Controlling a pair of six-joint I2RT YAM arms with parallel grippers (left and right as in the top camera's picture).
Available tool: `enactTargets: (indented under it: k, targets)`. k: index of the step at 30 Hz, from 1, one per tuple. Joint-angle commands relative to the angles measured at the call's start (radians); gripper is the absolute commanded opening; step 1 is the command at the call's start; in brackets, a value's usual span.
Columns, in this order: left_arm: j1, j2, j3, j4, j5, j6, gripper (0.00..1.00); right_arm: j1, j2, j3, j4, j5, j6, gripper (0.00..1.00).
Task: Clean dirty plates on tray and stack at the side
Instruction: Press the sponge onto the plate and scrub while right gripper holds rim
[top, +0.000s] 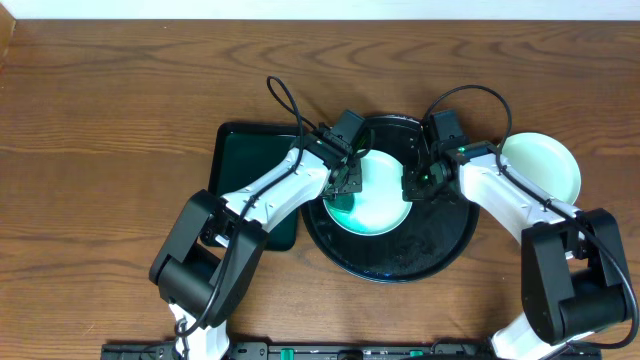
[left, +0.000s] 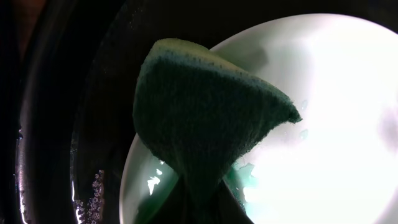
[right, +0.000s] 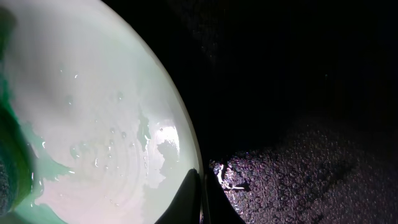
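Note:
A pale mint plate (top: 378, 200) lies on the big black tray (top: 440, 240). My left gripper (top: 345, 182) is shut on a dark green sponge (left: 205, 118), which it presses on the plate's (left: 329, 112) left part, where green smears and wet drops show. In the left wrist view the left gripper (left: 202, 208) is mostly hidden behind the sponge. My right gripper (top: 416, 182) is shut on the plate's right rim. In the right wrist view the right gripper (right: 202, 196) pinches the rim of the plate (right: 93, 106). A second, clean-looking plate (top: 540, 165) rests on the table to the right of the tray.
A dark green rectangular tray (top: 245, 165) sits left of the black tray, under my left arm. The black tray's wet floor (right: 298, 143) lies to the right of the held rim. Bare wooden table (top: 120, 100) surrounds everything.

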Motion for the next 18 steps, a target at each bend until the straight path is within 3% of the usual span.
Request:
enactTargets:
  k: [1, 9, 18]
  targets:
    - [0.000, 0.031, -0.037, -0.014, -0.020, -0.008, 0.07, 0.012, -0.005, -0.005, 0.003, 0.004, -0.021, 0.01]
    - [0.000, 0.129, -0.037, -0.008, 0.011, -0.008, 0.07, 0.012, -0.005, -0.005, 0.003, 0.004, -0.023, 0.01]
    - [0.000, 0.142, -0.032, 0.037, 0.277, -0.003, 0.07, 0.012, -0.005, -0.005, 0.003, 0.003, -0.033, 0.01]
